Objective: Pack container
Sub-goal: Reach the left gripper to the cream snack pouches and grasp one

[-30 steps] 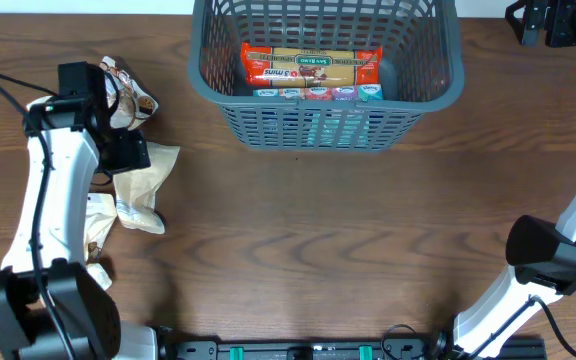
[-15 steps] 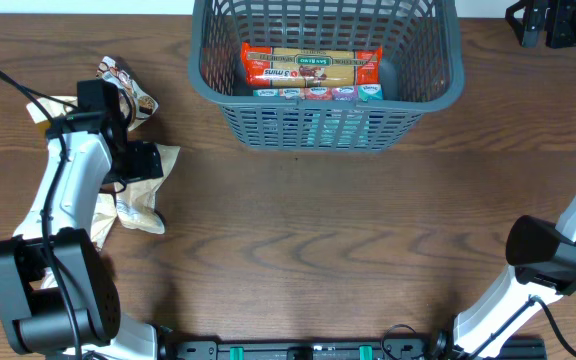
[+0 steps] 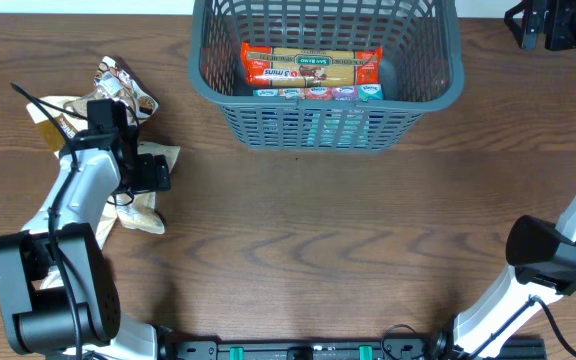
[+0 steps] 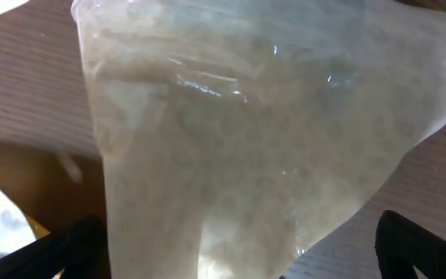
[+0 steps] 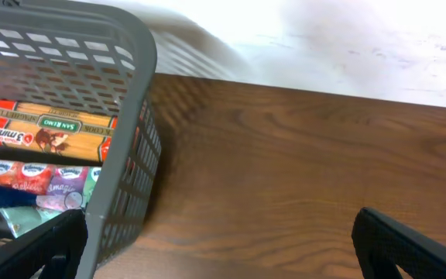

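One dark grey lattice container (image 3: 318,125) at the far edge of the wooden table (image 3: 368,240), upright. Inside: red spaghetti packet (image 3: 311,65) lying flat, row of small tissue packs (image 3: 318,93) against the near wall. Well left of container: heap of snack packets (image 3: 123,88), pale clear packet (image 4: 269,139) among them. Left gripper (image 3: 153,172) close over that packet, fingers (image 4: 76,248) spread wide, not clamped. Right gripper (image 3: 553,20) off container's far right corner, jaws wide apart, nothing held.

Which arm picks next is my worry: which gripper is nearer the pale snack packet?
Left. The left gripper hovers open directly over the pale snack packet; the right gripper sits far off, right of the basket.
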You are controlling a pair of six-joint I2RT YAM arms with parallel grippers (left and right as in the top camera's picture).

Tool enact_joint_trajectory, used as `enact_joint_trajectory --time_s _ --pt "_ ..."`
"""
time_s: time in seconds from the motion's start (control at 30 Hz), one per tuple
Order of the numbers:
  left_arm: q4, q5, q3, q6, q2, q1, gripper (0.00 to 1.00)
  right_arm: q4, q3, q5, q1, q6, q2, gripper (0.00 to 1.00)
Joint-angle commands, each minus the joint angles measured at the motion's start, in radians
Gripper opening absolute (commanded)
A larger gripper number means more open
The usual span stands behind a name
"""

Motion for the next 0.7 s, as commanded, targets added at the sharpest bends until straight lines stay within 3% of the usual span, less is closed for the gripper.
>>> enact_joint_trajectory --time_s 0.0,0.43,0.5,0.67 --pt "0.013 0.003 -0.008 0.018 0.031 0.005 0.99 -0.007 -0.001 -0.007 0.004 -0.019 0.004 0.99" --pt "0.049 0.003 -0.008 -0.003 0.149 0.005 0.99 -0.019 -0.001 -0.007 0.004 -0.019 0.004 0.99" --pt "0.046 0.003 -0.008 -0.006 0.143 0.005 0.91 -0.022 -0.001 -0.007 0.004 -0.019 0.004 0.99" --pt "0.021 0.003 -0.007 -0.046 0.134 0.005 0.51 -0.023 -0.001 -0.007 0.004 -0.019 0.004 0.99"
